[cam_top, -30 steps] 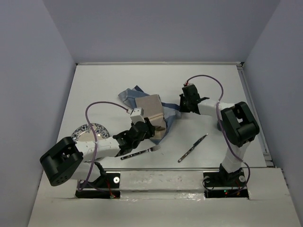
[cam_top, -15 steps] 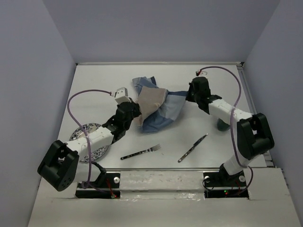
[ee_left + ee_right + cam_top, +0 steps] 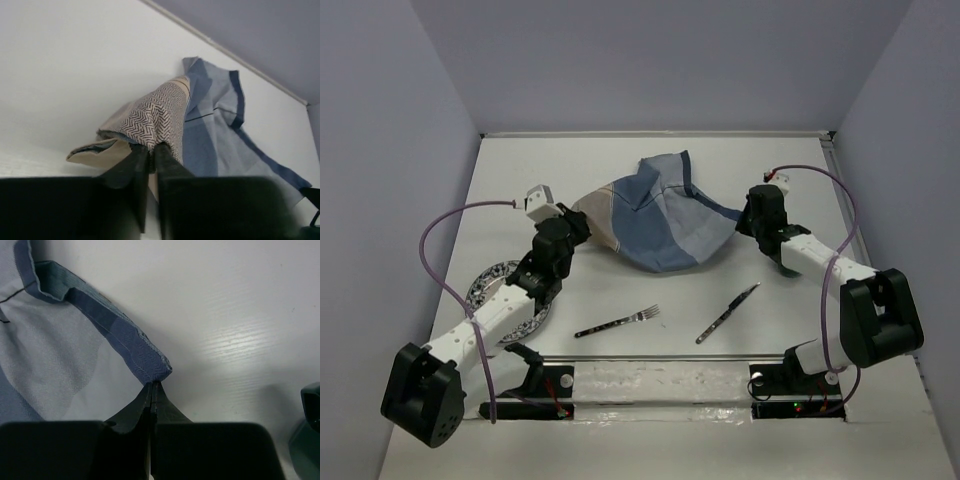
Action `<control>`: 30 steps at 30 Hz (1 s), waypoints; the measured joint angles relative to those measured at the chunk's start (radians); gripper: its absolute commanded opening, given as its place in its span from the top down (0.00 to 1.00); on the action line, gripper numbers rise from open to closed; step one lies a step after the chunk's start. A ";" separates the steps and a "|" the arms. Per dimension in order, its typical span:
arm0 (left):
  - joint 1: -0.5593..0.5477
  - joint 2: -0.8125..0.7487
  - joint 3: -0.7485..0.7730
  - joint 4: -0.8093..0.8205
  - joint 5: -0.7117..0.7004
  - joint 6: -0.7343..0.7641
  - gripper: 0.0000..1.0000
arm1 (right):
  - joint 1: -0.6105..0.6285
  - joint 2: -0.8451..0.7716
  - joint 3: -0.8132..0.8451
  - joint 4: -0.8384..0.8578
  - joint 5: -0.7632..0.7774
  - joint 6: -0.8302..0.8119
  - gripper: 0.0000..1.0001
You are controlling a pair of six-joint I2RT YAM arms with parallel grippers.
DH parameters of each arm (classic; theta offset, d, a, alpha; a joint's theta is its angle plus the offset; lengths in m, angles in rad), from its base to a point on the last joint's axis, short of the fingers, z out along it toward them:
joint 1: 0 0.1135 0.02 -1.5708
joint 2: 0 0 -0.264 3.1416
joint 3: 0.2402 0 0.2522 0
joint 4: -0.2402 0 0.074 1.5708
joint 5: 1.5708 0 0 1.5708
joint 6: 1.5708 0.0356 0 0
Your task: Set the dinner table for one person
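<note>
Near the front edge of the dinner table point(image 3: 570, 165), a fork point(image 3: 618, 322) and a knife point(image 3: 727, 313) lie well apart on the bare surface, both slanting up to the right. To the left a round patterned plate point(image 3: 488, 282) lies flat, partly covered by the left arm reaching over it. Just beside the right forearm sits a dark teal object point(image 3: 783, 265), mostly hidden; it may be a cup, but I cannot tell.

The dinner table is a large flat rectangle, matte white, filling the floor of the top view and edged by lavender walls point(image 3: 400, 150). Up close it shows a faint streaked grain.

Across its middle a placemat point(image 3: 660, 215) hangs rumpled between the two arms, bulging and folded over itself. The left gripper point(image 3: 150, 147) has its dark jaws pinched tight on a tan corner. The right gripper point(image 3: 151, 386) is clamped on a dark blue hemmed corner. The cloth is woven, with a fine herringbone texture, pale and mid blue panels, a tan patch and a darker blue stitched border.
</note>
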 measured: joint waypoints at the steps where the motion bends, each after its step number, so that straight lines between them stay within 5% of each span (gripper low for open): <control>1: 0.003 -0.018 -0.026 -0.011 -0.004 -0.006 0.60 | 0.000 0.000 -0.010 -0.002 0.000 0.006 1.00; 4: 0.020 -0.059 -0.114 -0.060 -0.008 -0.027 0.48 | 0.000 -0.001 -0.020 -0.003 0.000 0.013 1.00; 12: 0.079 -0.063 -0.124 -0.110 0.031 -0.041 0.44 | 0.000 -0.068 -0.024 -0.016 0.015 0.013 1.00; 14: 0.079 -0.082 -0.129 -0.126 0.041 -0.047 0.46 | 0.000 -0.082 -0.024 -0.023 0.023 0.013 1.00; 22: 0.073 -0.196 -0.274 -0.185 0.102 -0.114 0.79 | 0.000 -0.084 -0.024 -0.043 0.025 0.012 1.00; 30: 0.064 -0.183 -0.295 -0.229 0.104 -0.129 0.69 | 0.000 -0.084 -0.024 -0.046 -0.002 0.005 1.00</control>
